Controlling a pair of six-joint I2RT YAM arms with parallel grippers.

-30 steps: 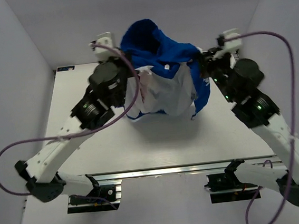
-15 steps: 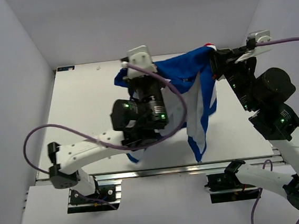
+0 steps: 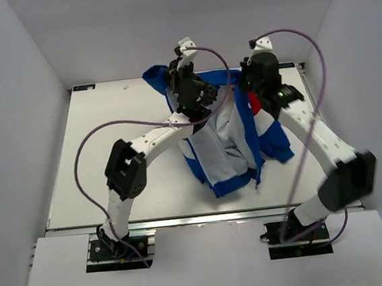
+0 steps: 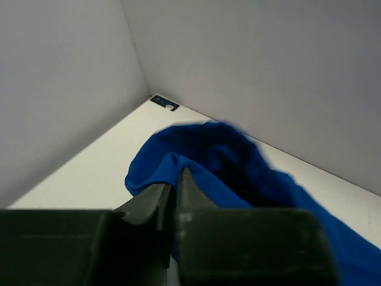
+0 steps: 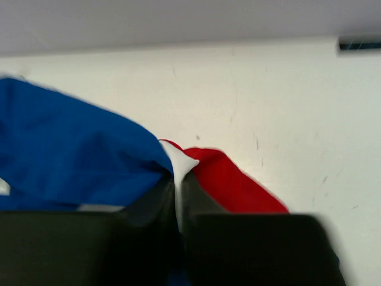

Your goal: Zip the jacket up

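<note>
Held up over table [image 3: 98,159], limp crumpled jacket [image 3: 228,146]; left tool [image 4: 174,179], right tool [image 5: 178,173] pinch its fabric.

Middle: a rumpled royal-blue fabric jacket [image 3: 260,126] with white lining and a red panel covers the white table [image 3: 92,166] from the far edge nearly to the near edge.
Left half: bare up to the left edge; my left arm [image 3: 153,134] slants above it and a purple cable [image 3: 78,169] loops over it.
Right edge: a narrow strip, with my right arm [image 3: 319,134] overhead.
Far edge: my left pincer [image 4: 174,179] and right pincer [image 5: 178,173] pinch cloth close to the grey back wall [image 3: 166,24]; tight behind.
Near edge: a bare strip.
</note>
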